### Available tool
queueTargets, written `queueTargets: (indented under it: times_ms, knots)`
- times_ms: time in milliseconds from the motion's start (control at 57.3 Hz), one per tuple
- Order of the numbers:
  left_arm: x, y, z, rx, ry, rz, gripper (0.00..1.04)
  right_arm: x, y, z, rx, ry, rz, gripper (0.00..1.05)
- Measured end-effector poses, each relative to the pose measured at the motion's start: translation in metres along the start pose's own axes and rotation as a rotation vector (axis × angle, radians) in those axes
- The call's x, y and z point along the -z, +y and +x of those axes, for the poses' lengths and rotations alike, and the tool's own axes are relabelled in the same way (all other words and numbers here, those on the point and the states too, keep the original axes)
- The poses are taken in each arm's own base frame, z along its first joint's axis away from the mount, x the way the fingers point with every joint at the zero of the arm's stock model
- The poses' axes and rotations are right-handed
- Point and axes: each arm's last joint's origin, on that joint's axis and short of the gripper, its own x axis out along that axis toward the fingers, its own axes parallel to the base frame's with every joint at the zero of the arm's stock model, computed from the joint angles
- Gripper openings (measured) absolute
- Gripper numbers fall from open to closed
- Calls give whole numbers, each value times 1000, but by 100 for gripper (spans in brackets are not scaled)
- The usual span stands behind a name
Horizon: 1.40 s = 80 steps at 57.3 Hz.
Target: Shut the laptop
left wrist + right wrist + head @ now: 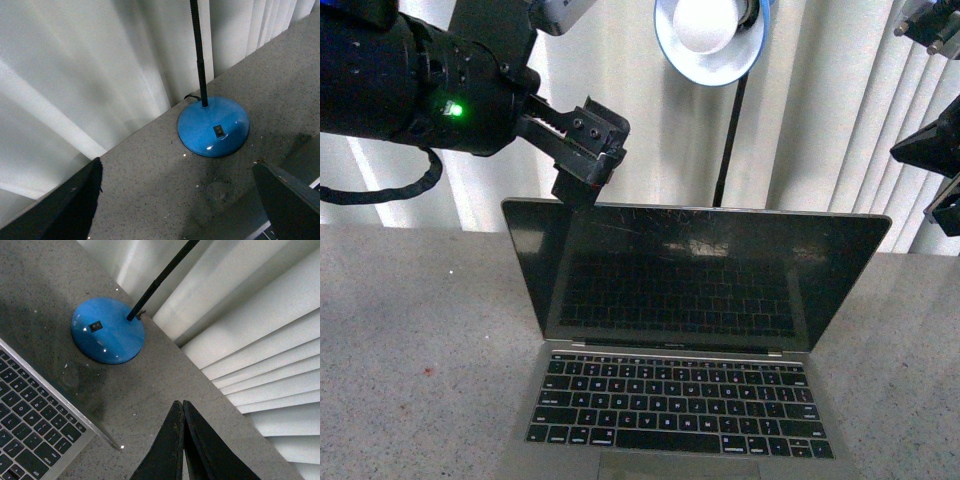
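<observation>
Upper left in the front view, the left claw (588,165), spread apart, hangs at the top lid edge of the laptop (690,290), stiff-hinged and probably best pushed there; the right claw (181,408) is pinched together.

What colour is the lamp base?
The lamp base is glossy blue; clearest in the right wrist view.

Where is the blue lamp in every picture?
Front view: the blue lamp shows its shade at the top middle; its pole drops behind the laptop, and its base is hidden.
Left wrist view: its round base sits beside the white blinds.
Right wrist view: its base is just past the laptop's keyboard edge.
Shared landmark: the white blinds.
</observation>
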Motion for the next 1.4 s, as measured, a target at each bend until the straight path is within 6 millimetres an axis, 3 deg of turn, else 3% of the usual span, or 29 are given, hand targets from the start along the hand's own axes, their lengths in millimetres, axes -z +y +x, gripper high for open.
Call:
queueTargets:
  times_ms: [471, 908, 1396]
  knots:
    - [3, -2, 22, 42, 70, 133, 3, -4, 2, 15, -90, -9, -110, 3]
    - [13, -2, 26, 91, 153, 287, 4, -4, 14, 34, -181, -3, -179, 3]
    - [20, -4, 12, 155, 215, 324, 4, 2, 38, 32, -276, 0, -213, 3]
